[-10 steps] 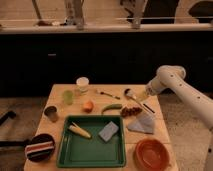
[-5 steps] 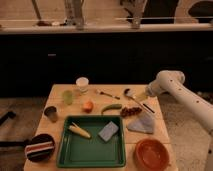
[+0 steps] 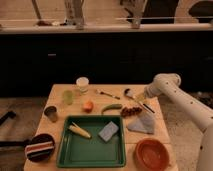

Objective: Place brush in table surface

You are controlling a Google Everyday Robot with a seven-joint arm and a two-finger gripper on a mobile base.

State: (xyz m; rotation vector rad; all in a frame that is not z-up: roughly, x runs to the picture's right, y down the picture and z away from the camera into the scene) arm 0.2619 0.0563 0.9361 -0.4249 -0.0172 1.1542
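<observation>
Reaching arm (image 3: 186, 104): white, comes in from the right, beyond the green tray (image 3: 62, 148).
camera view, gripper (image 3: 142, 95): low over the worktop (image 3: 57, 102), past the tray's far right corner, right at the brush handle; whether it is spread or pressed together I cannot tell.
brush (image 3: 129, 92): beyond the tray's far right corner, round pale head away from the tray, thin dark handle slanting back toward it; resting or lifted, unclear.
green chilli (image 3: 111, 108): just beyond the tray's far edge.
grey cloth (image 3: 142, 124): just right of the tray.
</observation>
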